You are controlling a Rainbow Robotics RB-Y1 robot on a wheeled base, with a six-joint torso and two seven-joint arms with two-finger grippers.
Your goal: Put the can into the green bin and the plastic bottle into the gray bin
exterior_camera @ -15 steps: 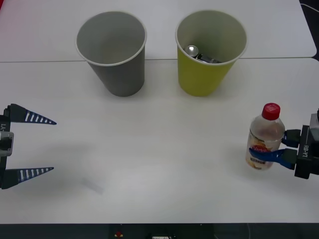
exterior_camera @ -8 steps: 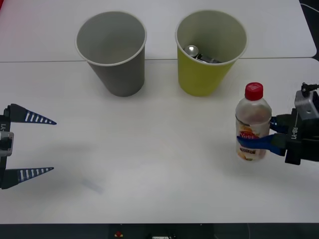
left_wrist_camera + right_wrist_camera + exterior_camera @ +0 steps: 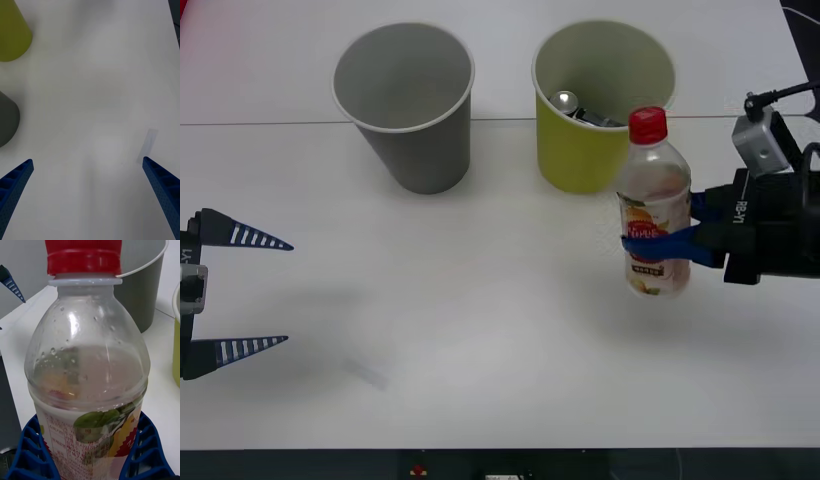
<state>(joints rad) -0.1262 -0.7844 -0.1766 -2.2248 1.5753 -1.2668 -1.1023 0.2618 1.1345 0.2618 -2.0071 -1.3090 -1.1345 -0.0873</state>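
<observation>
plastic bottle (image 3: 654,205) upright in right claw (image 3: 667,240); lifted beside green bin (image 3: 592,150)

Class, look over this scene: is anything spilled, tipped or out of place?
Nothing stands out. The can lies in the green bin, the gray bin stands upright, and the right tool holds the capped plastic bottle upright.

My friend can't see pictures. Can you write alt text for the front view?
The right gripper holds an upright plastic bottle beside the green bin, which holds the can. The gray bin stands left; the left gripper waits open.
</observation>
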